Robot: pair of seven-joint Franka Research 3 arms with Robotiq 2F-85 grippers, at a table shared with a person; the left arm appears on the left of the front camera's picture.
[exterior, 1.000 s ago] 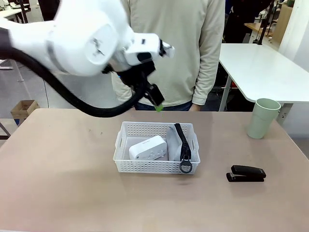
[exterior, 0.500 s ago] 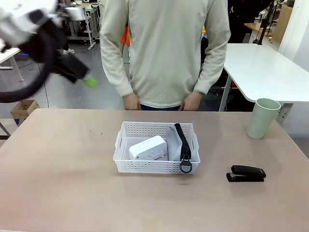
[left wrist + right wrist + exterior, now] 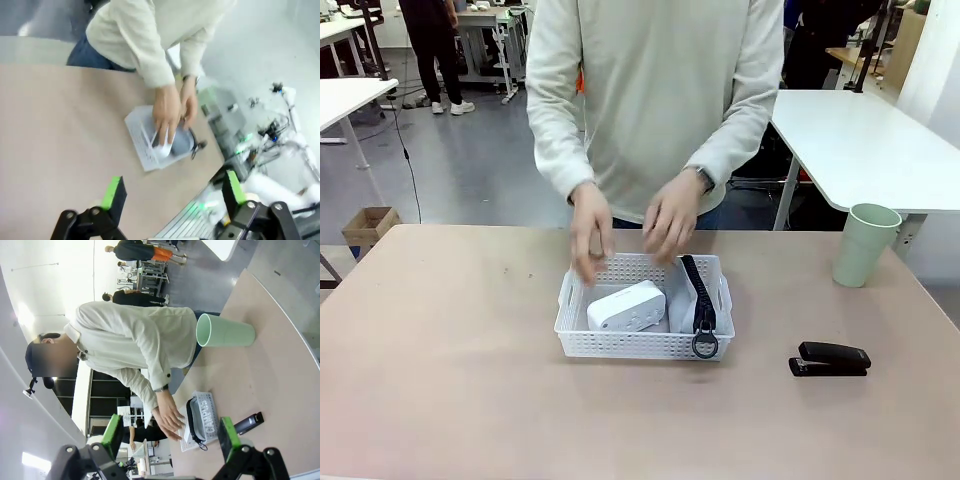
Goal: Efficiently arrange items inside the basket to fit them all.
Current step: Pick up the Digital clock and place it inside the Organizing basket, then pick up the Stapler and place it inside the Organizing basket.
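Basket (image 3: 620, 345) mid-desk: shallow white plastic, lattice walls, cut-out handles. Inside, a white boxy block (image 3: 626, 307), hard and round-cornered, lies on the left half. A grey soft pouch (image 3: 676, 305) stands on edge along the right wall, black zipper uppermost, ring pull (image 3: 705, 346) hanging over the near rim.

Person at the far side leans in, both forearms angled down. The hand with the wristwatch (image 3: 670, 222) hovers over the far rim, fingers curled. The other hand (image 3: 590, 235) hangs fingers-down at the far left corner; whether it touches the rim I cannot tell.

Stapler (image 3: 830, 359), small, black, closed, lies on the desk (image 3: 440, 350) right of the basket, well apart. Cup (image 3: 865, 245), pale green plastic, upright at the far right edge.

Left end effector (image 3: 172, 191): released, green pads wide apart, held high, looking down on basket and hands. Right end effector (image 3: 169, 434): released too, pads wide, nothing between them, desk far off.

Change: a second ago the left arm hung over the basket's far side. Half a second ago it was swinging off left, and the person's hands rested at the desk edge. Now the hands are over the basket. Block, pouch, stapler and cup have not shifted.
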